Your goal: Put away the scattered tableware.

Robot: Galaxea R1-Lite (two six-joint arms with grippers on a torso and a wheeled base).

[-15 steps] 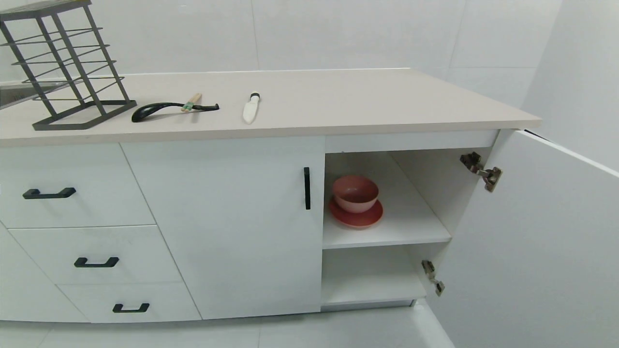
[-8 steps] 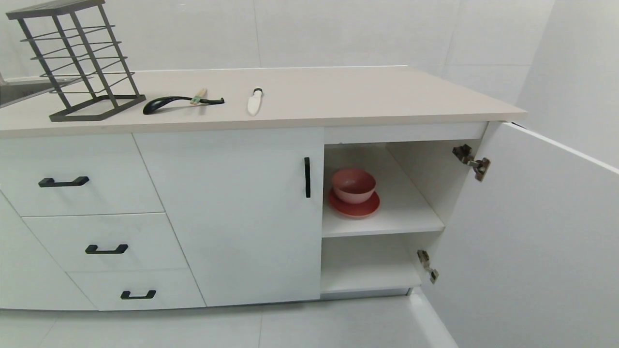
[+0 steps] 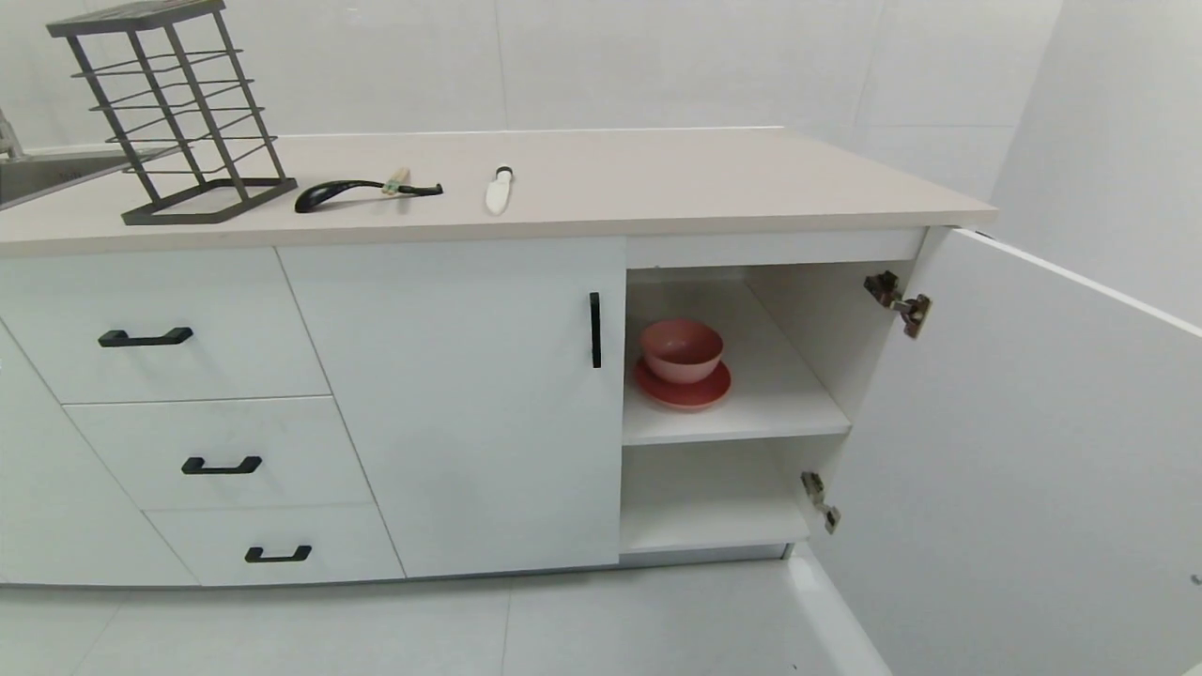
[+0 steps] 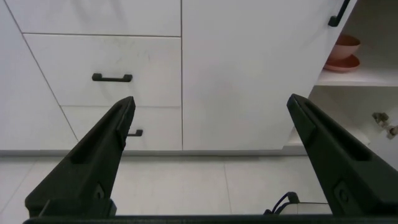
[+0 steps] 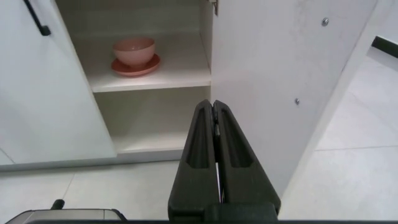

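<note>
On the beige countertop (image 3: 657,178) lie a black ladle (image 3: 329,193), a small wooden-handled utensil (image 3: 396,178) across its handle, and a white knife-like piece with a black end (image 3: 498,191). A pink bowl (image 3: 682,349) (image 5: 134,50) (image 4: 346,46) sits on a red plate (image 3: 684,390) (image 5: 135,66) on the upper shelf of the open cabinet. My left gripper (image 4: 208,109) is open, held low before the drawers. My right gripper (image 5: 213,112) is shut and empty, held low in front of the open cabinet.
A black wire rack (image 3: 178,122) stands at the counter's left, beside a sink (image 3: 47,174). The cabinet door (image 3: 1024,451) swings wide open on the right. Three drawers with black handles (image 3: 146,336) sit at left, next to a closed door (image 3: 460,404). The lower shelf (image 3: 709,512) is bare.
The whole head view has shifted: the open cabinet sits farther away and slightly left, so the camera moved back. The tableware on the counter and shelf stays put.
</note>
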